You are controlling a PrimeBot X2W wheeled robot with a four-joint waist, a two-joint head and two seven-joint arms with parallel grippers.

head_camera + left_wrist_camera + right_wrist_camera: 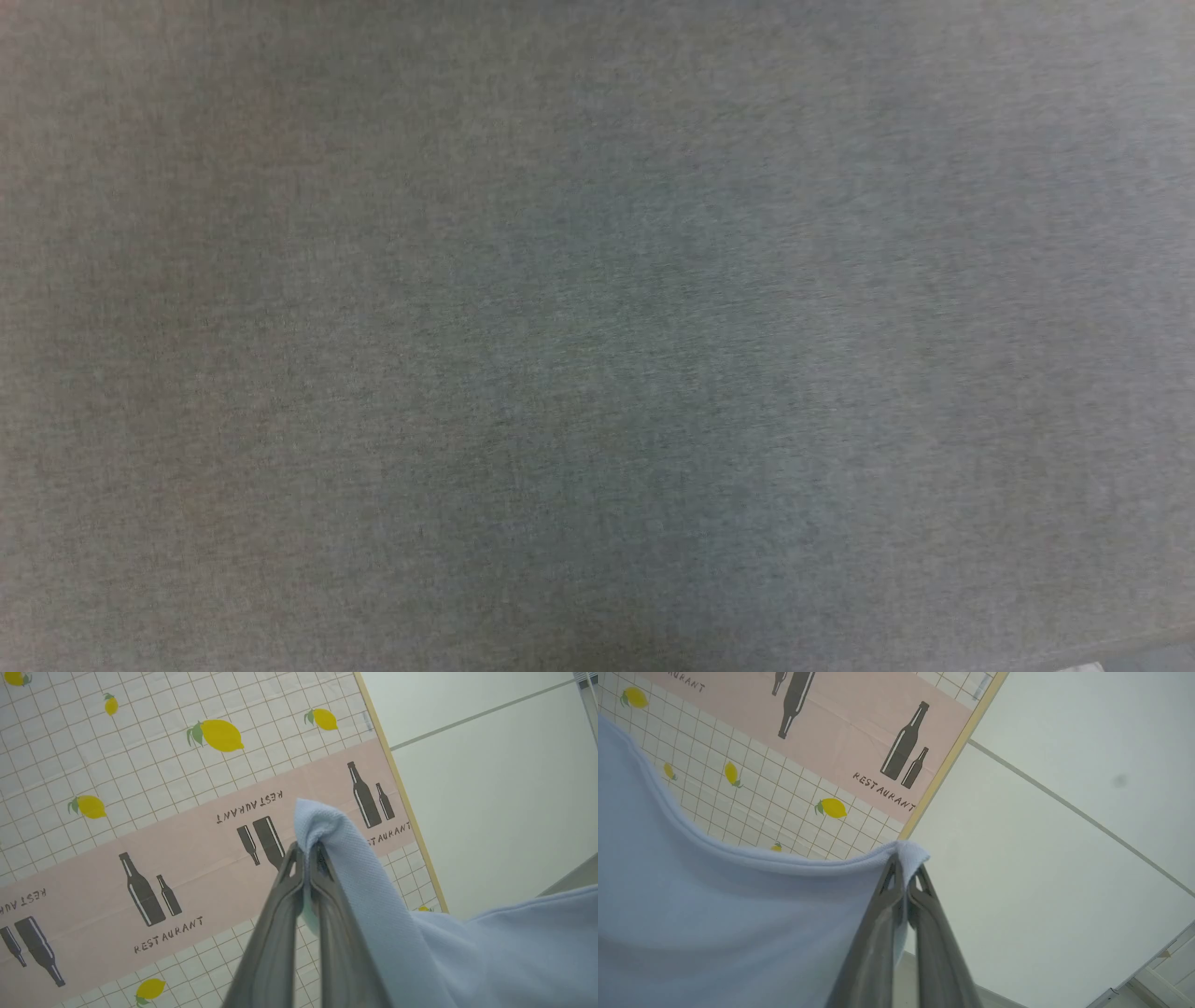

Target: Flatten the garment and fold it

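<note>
The garment point(514, 952), light blue soft cloth, is held in the air above the table by both grippers. My left gripper point(306, 851) is shut on a bunched corner of it, and the cloth drapes off to the right. My right gripper point(905, 865) is shut on a corner of a stitched hem, with the garment point(714, 905) sagging away to the left. Collar, buttons and logo are hidden. Close before the head camera is a grey-blue woven surface point(597, 336); I cannot tell whether it is the garment.
Behind the garment hangs a checked lemon-print cloth point(140, 765) crossed by a pink band of bottle drawings. Its wooden edge point(402, 807) borders pale wall panels. The same cloth point(784, 793) and wall point(1041, 858) show behind the right gripper.
</note>
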